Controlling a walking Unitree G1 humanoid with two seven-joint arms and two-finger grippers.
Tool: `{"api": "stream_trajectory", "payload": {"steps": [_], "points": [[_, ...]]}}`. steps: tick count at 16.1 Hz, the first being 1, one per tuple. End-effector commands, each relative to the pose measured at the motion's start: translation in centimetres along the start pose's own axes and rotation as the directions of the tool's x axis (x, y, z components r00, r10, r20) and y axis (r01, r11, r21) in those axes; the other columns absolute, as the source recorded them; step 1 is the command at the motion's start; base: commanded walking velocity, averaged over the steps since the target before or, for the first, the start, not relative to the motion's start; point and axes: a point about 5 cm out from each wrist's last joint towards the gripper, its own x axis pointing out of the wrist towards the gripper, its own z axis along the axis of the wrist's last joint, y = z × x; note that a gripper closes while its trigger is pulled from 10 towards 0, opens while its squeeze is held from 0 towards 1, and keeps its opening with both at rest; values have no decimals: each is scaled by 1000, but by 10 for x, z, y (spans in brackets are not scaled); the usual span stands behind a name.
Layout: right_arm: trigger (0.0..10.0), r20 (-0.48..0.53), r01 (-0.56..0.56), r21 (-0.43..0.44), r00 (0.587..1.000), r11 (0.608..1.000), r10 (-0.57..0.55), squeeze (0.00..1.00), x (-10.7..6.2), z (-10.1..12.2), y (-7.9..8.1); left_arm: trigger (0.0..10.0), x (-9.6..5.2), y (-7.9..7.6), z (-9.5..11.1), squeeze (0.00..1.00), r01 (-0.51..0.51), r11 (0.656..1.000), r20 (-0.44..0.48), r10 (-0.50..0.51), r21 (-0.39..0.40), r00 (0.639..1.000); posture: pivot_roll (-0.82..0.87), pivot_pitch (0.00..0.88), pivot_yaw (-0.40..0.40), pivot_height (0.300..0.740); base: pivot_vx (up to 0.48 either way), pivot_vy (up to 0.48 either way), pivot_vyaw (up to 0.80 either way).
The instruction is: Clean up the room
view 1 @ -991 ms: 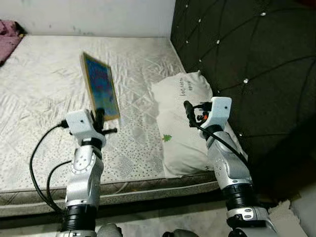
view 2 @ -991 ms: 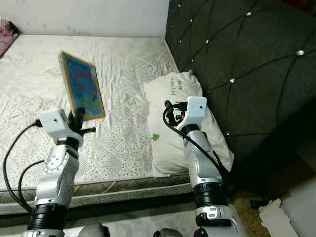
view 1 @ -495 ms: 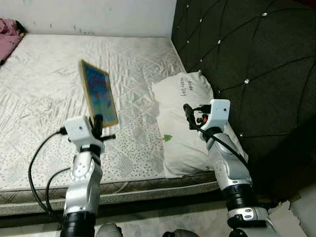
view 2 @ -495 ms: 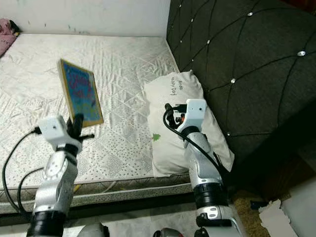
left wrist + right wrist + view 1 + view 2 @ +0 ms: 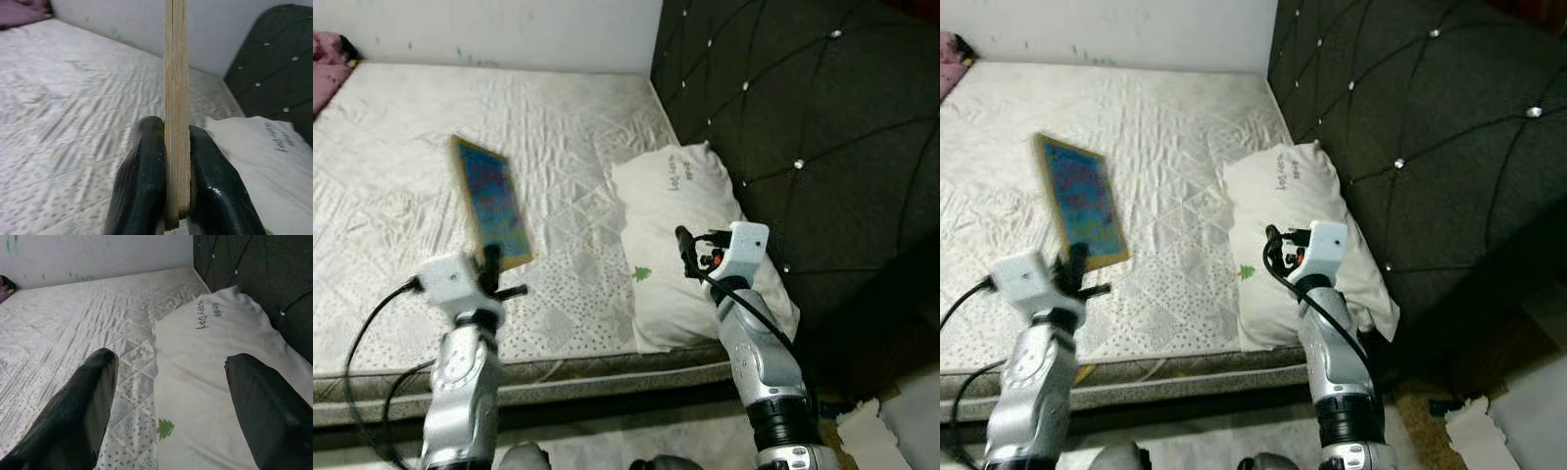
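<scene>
My left gripper [image 5: 490,262] is shut on the lower edge of a flat wooden-framed board with a blue picture [image 5: 490,201], held up tilted over the white mattress [image 5: 401,147]. In the left wrist view its two black fingers [image 5: 146,181] squeeze the board's thin wooden edge [image 5: 176,112]. My right gripper [image 5: 687,245] is open with nothing between its fingers, above the near half of a white pillow [image 5: 675,196] that lies against the headboard. The right wrist view looks between the two spread fingers [image 5: 83,406] at that pillow [image 5: 215,362].
A dark tufted headboard [image 5: 803,108] stands on the right. A pink cloth [image 5: 328,44] lies at the mattress's far left corner. The mattress's front edge [image 5: 607,367] runs just before my arms. White paper scraps [image 5: 871,421] lie on the floor at the lower right.
The left arm has carried the board lower and to the left. The camera has shifted a little. The right gripper stays open over the pillow.
</scene>
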Motion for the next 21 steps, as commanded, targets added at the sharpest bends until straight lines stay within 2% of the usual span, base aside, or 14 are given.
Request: {"api": "stream_trajectory", "payload": {"steps": [1,3,5,6,8,9,11,12,13,15,16,17,18,21], "points": [[10000,22,-7,-15,1000,1000,7,0,-3,4,1,10000,-4,2,12,0,-9,1000,37,9,11,999,126,0,-81,740,0,0,0],[10000,13,-11,-26,1000,1000,11,0,-9,0,2,10000,-9,6,13,0,-7,999,29,6,49,1000,117,0,-65,740,0,0,0],[10000,20,4,-46,1000,999,-3,0,-11,1,0,10000,-7,1,14,0,23,997,23,-25,76,999,111,0,-56,740,0,0,0],[10000,32,-2,-91,999,996,5,0,-12,5,0,10000,-6,-2,17,0,34,994,36,-38,108,999,109,0,-54,740,0,0,0],[10000,73,-1,-105,997,994,8,0,-13,17,4,10000,-11,-5,22,0,55,985,45,-64,166,997,108,8,-55,740,0,0,0],[10000,106,0,-122,994,993,13,0,-17,15,4,10000,-16,-3,17,0,55,984,23,-60,167,998,111,12,-59,740,0,0,0],[10000,66,76,-130,996,989,-67,0,-18,1,-5,10000,-17,3,13,0,15,990,4,-16,141,1000,124,16,-70,740,0,0,0],[10000,83,100,-149,993,984,-89,0,-16,6,-8,10000,-17,2,15,0,21,988,14,-23,154,1000,124,16,-71,740,0,0,0],[10000,107,114,-184,990,976,-96,0,-13,11,-9,10000,-18,0,17,0,26,986,22,-30,164,999,125,17,-73,740,0,0,0],[10000,231,152,-290,969,945,-85,0,-9,32,-2,10000,-17,-3,23,0,32,984,39,-39,174,998,121,18,-70,740,0,0,0],[10000,252,120,-377,967,918,-23,0,-7,36,4,10000,-15,-4,26,0,34,985,52,-43,167,998,116,12,-67,740,0,0,0],[10000,202,77,-327,979,942,-10,0,-8,29,5,10000,-14,-7,28,0,39,986,62,-50,164,997,115,9,-67,740,0,0,0],[10000,109,65,-307,993,950,-33,0,-16,4,0,10000,-10,-14,32,0,68,981,85,-85,181,993,126,1,-70,740,0,0,0],[10000,100,79,-230,993,970,-57,0,-14,1,-4,10000,-11,-15,26,0,84,976,78,-101,202,992,123,0,-67,740,0,0,0]]}}
